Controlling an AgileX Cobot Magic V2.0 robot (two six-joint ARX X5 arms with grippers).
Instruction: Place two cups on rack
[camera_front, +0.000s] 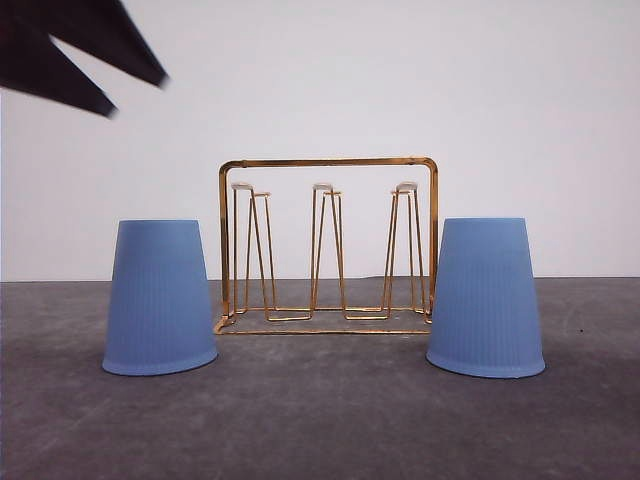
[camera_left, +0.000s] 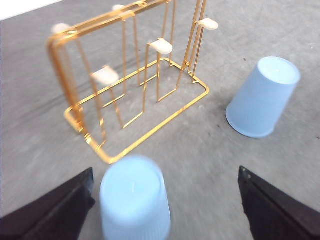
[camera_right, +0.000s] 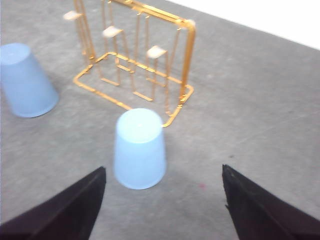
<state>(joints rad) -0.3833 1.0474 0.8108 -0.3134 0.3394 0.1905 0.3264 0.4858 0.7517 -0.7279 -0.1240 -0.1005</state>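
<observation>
There are 2 light-blue cups and 1 gold wire rack (camera_front: 328, 245), all on a grey table (camera_front: 320, 420) before a white wall (camera_front: 400, 80). Both cups stand upside down, wide rim on the table. The left cup (camera_front: 160, 298) sits just beside the rack's left end, the right cup (camera_front: 485, 297) just beside its right end; neither is on a prong. The rack stands upright between them, its rectangular frame above a rectangular base. The front view shows 3 pairs of hairpin prongs, 6 in all, each capped with a white tip, all bare.

In the left wrist view, the left gripper (camera_left: 165, 210) is spread wide, its 2 dark fingers (camera_left: 55, 210) still well above the left cup; the rack stands just beyond that cup and the other cup further off. In the front view, 2 dark blurred fingers show high in the upper left corner.

In the right wrist view, the right gripper (camera_right: 165, 210) is also spread wide and holds nothing; the right cup sits below and ahead of its fingers, with the rack behind it.
</observation>
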